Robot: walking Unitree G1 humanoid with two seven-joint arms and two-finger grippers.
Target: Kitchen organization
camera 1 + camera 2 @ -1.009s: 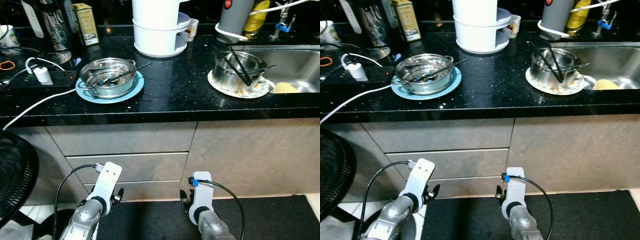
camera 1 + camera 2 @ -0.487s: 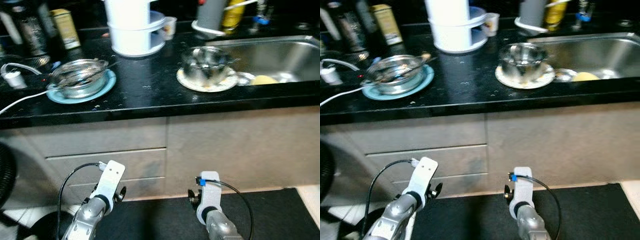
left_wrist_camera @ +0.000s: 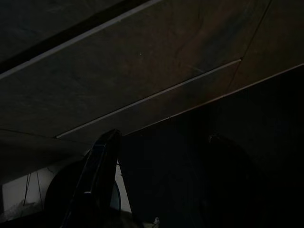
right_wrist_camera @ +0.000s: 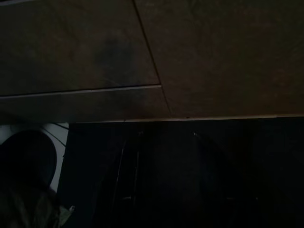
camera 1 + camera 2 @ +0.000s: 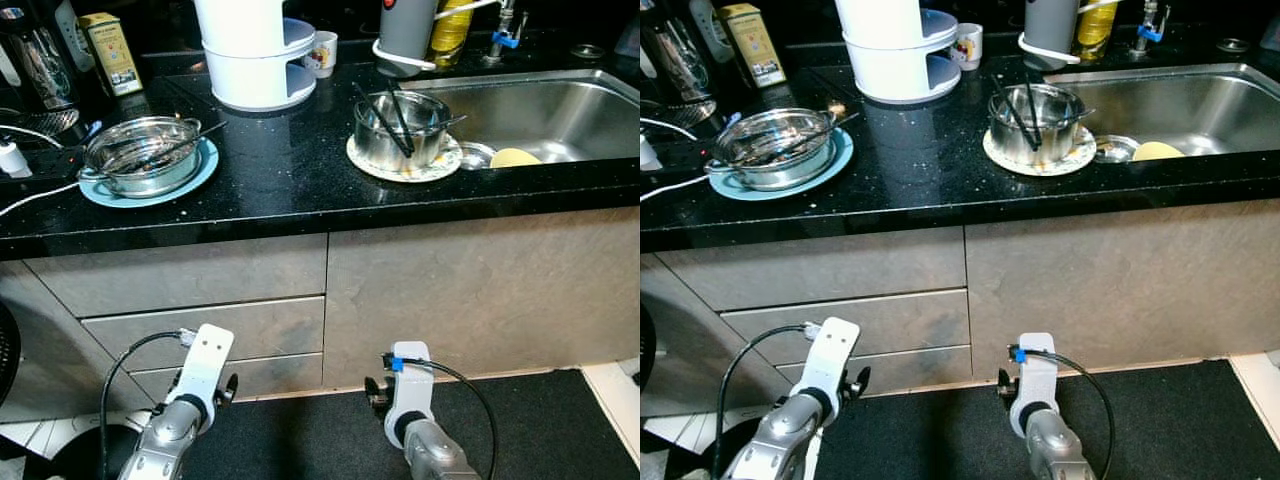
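- The view has swung right since a moment ago; the sink [image 5: 560, 110] now shows more fully.
- Both arms hang idle by the cupboards; either gripper's opening cannot be told.
- Pot [image 5: 400, 125] and bowl [image 5: 140, 160] wait untouched on the counter [image 5: 280, 170].

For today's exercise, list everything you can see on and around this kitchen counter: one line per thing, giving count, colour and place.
Countertop: one, black speckled, across the scene.
Steel pot: one, silver, on the blue plate, utensils inside.
Blue plate: one, light blue, counter's left part.
Steel pan: one, silver, on the patterned plate, black utensils inside.
Patterned plate: one, pale, beside the sink.
White appliance: one, white, back of counter.
Mug: one, white patterned, right of the appliance.
Yellow box: one, back left.
Sink: one, steel, right.
Cabinet fronts: grey, below the counter.
Floor mat: one, black.
Left tool: one, hanging low, idle.
Right tool: one, hanging low, idle.
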